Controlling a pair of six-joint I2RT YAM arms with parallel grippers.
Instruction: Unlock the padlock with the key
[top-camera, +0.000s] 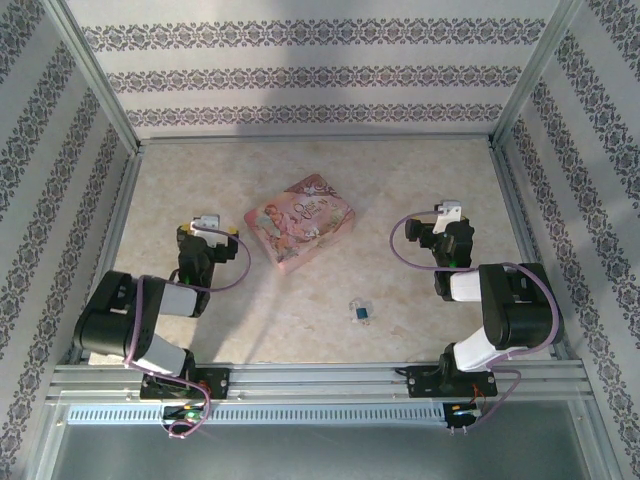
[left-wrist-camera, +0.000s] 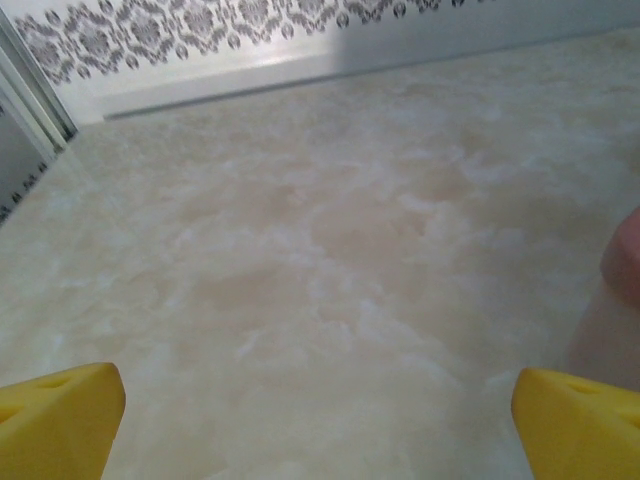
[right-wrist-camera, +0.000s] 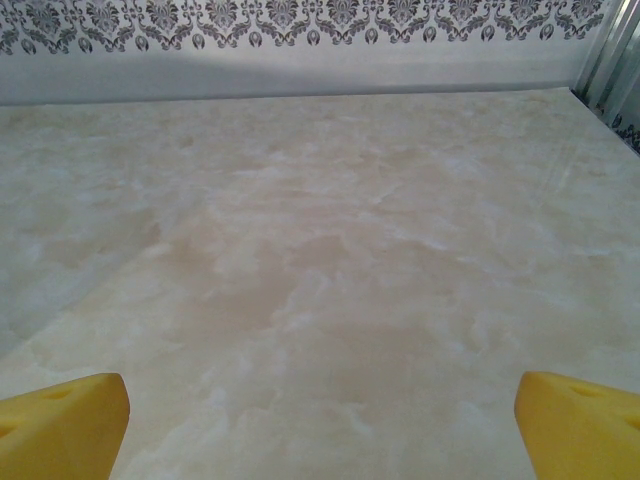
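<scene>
The padlock (top-camera: 360, 313), a tiny silvery-and-blue lock, lies on the marbled table between the two arms, near the front. A silvery bit sticks out at its far end; I cannot tell whether that is the key. My left gripper (top-camera: 208, 230) hovers low at the left, well away from the padlock, its yellow fingertips (left-wrist-camera: 60, 420) spread wide over bare table. My right gripper (top-camera: 445, 222) sits at the right, equally far off. Its yellow fingertips (right-wrist-camera: 65, 420) are also wide apart. In the wrist views, the left gripper (left-wrist-camera: 320, 425) and right gripper (right-wrist-camera: 320, 425) are open and hold nothing.
A pink picture-printed box (top-camera: 303, 221) lies at an angle in the middle of the table, just right of my left gripper; its edge (left-wrist-camera: 625, 265) shows in the left wrist view. Patterned walls and metal frame rails (top-camera: 316, 139) enclose the table.
</scene>
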